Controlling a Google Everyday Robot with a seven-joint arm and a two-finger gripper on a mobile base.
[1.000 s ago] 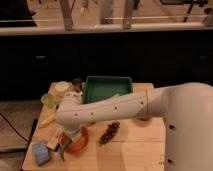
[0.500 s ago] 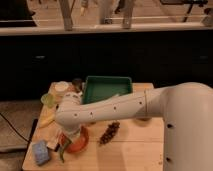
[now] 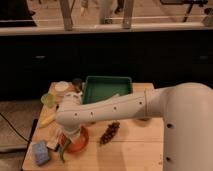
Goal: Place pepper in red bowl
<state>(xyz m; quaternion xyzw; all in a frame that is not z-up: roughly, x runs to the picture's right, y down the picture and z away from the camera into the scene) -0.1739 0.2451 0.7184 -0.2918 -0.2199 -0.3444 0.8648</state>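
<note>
Your claw (image 3: 68, 139) is pinching the pepper (image 3: 62, 152), which is dangling at the left rim of the red bowl (image 3: 80, 144) on the desk (image 3: 135, 150). I'd be nudging it toward the bowl's middle before letting go, otherwise it's probably tipping out.

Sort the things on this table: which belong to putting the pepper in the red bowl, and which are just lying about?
Job: pepper, red bowl, gripper shut on the pepper at the bowl's left edge.
Lying about: green tray, white tub, pale green cup, yellow item, blue sponge, brown cone.
</note>
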